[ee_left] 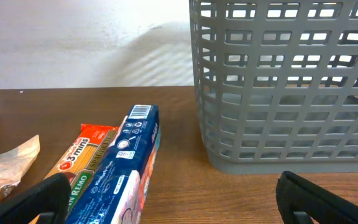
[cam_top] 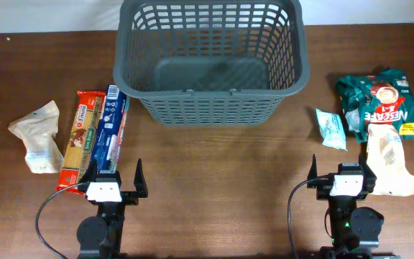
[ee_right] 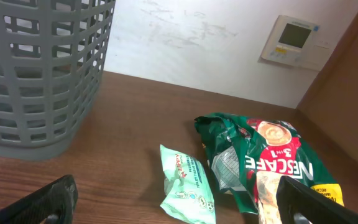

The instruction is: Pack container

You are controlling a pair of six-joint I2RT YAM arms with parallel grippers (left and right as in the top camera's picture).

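The dark grey slotted container stands at the back centre of the table and looks empty; it also shows in the left wrist view and the right wrist view. My left gripper is open and empty at the front left, just short of a blue box and a red spaghetti pack. My right gripper is open and empty at the front right, near a mint wipes packet and a green Nescafe bag.
A beige pouch lies at far left. Another beige pouch lies beside my right gripper, partly on the Nescafe bag. The mint packet lies right of the container. A wall stands behind the table.
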